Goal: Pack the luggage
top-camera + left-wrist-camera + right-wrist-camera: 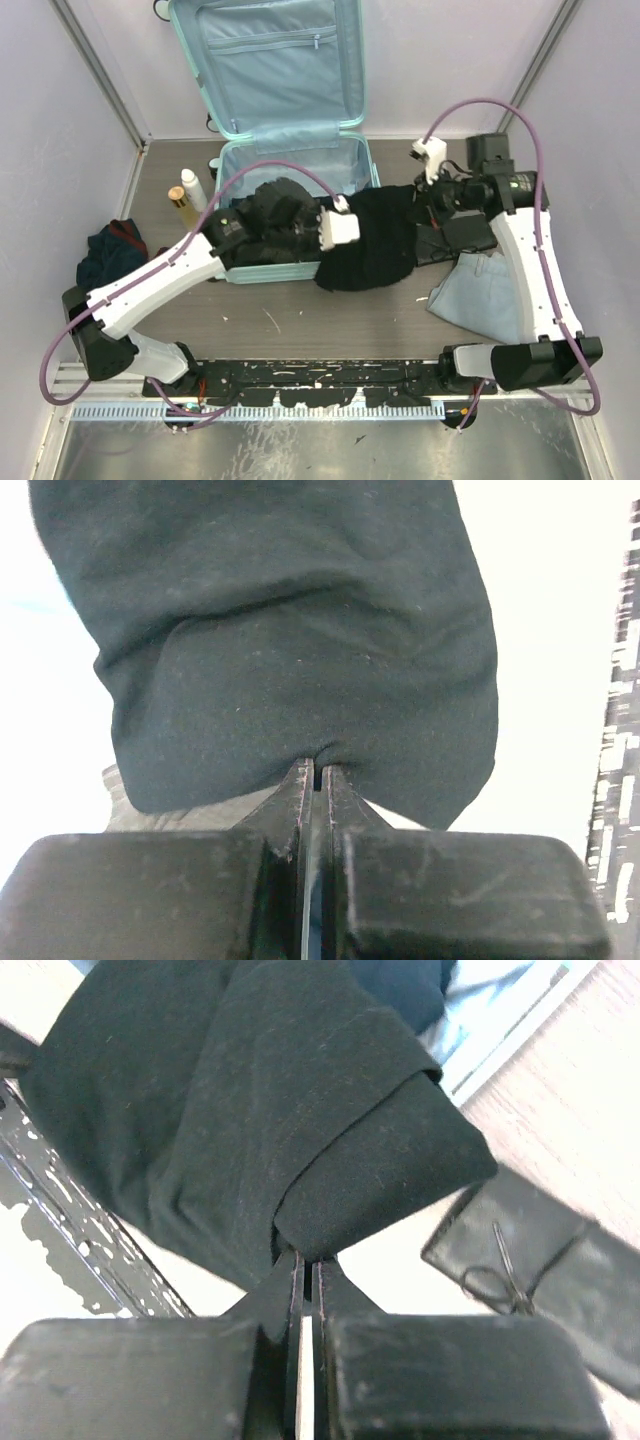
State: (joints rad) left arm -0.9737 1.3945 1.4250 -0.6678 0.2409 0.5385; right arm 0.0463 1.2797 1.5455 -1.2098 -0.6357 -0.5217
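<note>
The pale mint-green luggage stands open at the back, its lid upright with blue lining and a zip pocket. A black garment hangs in the air over the suitcase's right front corner and the table. My left gripper is shut on one end of the black garment over the suitcase. My right gripper is shut on the other end, right of the suitcase. Both hold the cloth lifted between them.
A black pouch and a light blue garment lie at the right; the pouch also shows in the right wrist view. Two bottles stand left of the suitcase. A dark teal and red cloth lies at the far left.
</note>
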